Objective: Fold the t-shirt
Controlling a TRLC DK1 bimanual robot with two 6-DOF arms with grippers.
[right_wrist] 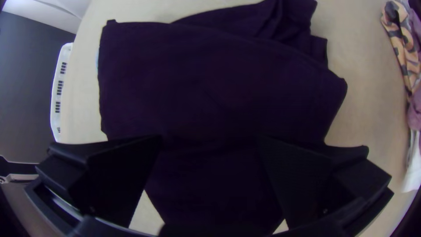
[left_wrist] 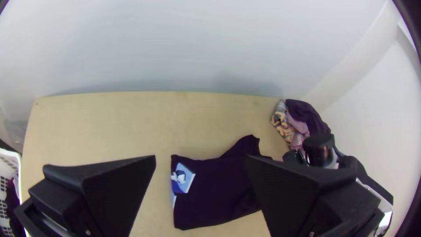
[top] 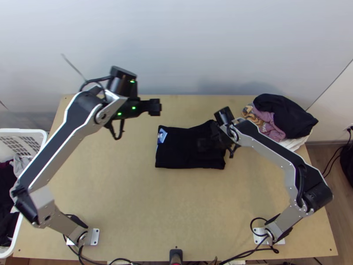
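in the top view the black t-shirt (top: 178,148) lies near the middle of the wooden table (top: 132,198), folded to a roughly rectangular packet; it should handle light, limp and hard to damage, though loose layers may slide, so i'd take it near a corner through every layer; the right gripper (top: 202,144) is over its right part, the left gripper (top: 154,107) hangs beyond its far left corner, and a soft crumpled clothes heap (top: 284,115) sits at the far right; in the left wrist view the left gripper's jaws stand wide apart, nothing pinched, and the blue and white print (left_wrist: 183,177) looks crisp against the matte cloth, with a slotted white basket (left_wrist: 9,153) off to one side; in the right wrist view the right gripper's jaws are apart too, above the dark cloth, whether touching it i cannot tell; a rumpled part juts past the smoother top panel, creased and floppy, and that loose bit would be the place to pinch and tuck flat
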